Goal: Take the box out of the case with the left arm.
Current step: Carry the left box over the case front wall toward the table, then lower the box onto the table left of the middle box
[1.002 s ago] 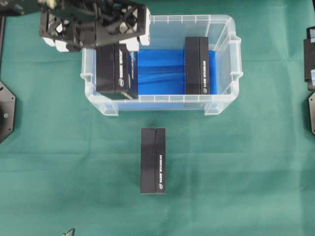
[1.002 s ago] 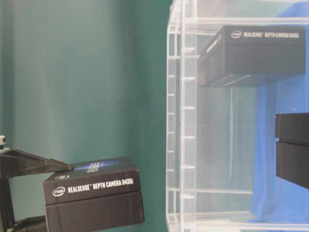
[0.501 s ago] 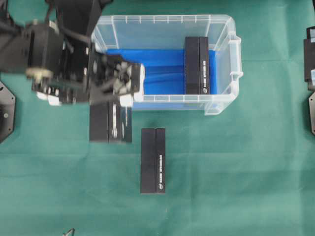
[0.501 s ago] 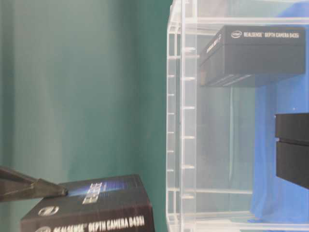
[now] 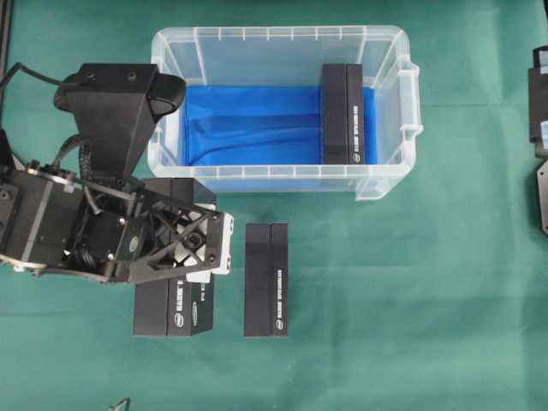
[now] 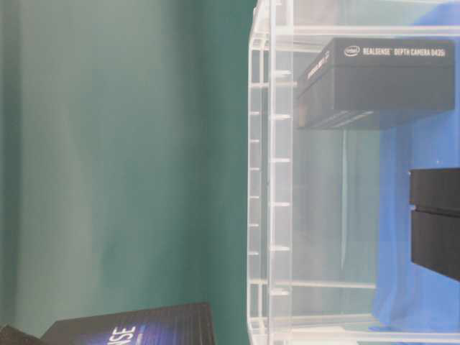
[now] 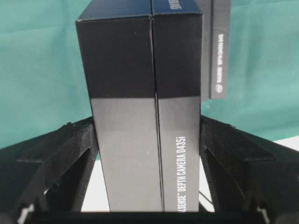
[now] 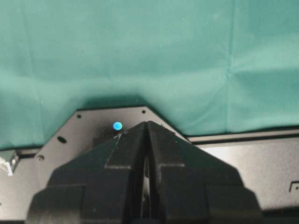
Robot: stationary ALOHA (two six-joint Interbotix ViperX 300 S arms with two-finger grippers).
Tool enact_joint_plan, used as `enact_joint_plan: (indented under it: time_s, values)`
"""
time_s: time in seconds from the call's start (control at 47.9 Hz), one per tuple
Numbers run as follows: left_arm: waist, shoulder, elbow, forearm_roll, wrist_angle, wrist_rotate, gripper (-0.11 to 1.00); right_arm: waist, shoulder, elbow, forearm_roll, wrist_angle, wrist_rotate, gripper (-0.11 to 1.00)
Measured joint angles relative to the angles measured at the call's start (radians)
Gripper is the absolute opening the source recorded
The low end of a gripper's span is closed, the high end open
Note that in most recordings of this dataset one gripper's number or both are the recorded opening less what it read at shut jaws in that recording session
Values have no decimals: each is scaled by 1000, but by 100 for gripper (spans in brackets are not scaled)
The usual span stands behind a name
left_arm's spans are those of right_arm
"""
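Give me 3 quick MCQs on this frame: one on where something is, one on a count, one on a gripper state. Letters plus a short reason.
1. Where is the box held by the left gripper?
A. inside the case
B. over the cloth, left of the lone box lying on it
C. on the case rim

2. How many black boxes are inside the case?
A. none
B. one
C. two

3. How does the right gripper stand?
A. shut, holding nothing
B. wide open
C. shut on a box

Answers:
1 B: overhead, the held box sits under the left gripper, outside the case, beside the lone box on the green cloth.
2 B: only the box in the case stands on the blue lining.
3 A: the right gripper shows its fingers pressed together with nothing between.
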Motion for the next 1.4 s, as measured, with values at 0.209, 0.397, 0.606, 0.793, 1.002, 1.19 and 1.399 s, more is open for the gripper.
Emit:
enact_joint_plan:
  time_s: [0.209, 0.397, 0.606, 0.793, 1.002, 1.19, 1.399]
  values:
    - [-2, 2, 0, 2, 2, -2, 63, 0, 0, 0, 0, 0, 0, 2]
    - [-2, 3, 2, 2, 3, -2, 63, 0, 0, 0, 0, 0, 0, 2]
    - [-3, 18, 37, 2, -8, -5, 63, 0, 0, 0, 0, 0, 0, 2]
    - [-12, 38, 107, 0, -72, -18, 63, 0, 0, 0, 0, 0, 0, 2]
    - [-17, 58, 229, 5, -193, -23, 63, 0, 0, 0, 0, 0, -2, 2]
    - [-17, 58, 336, 6, -258, -44, 63, 0, -2, 0, 0, 0, 0, 2]
    - [-17, 58, 436, 8, -360, -67, 63, 0, -2, 0, 0, 0, 0, 2]
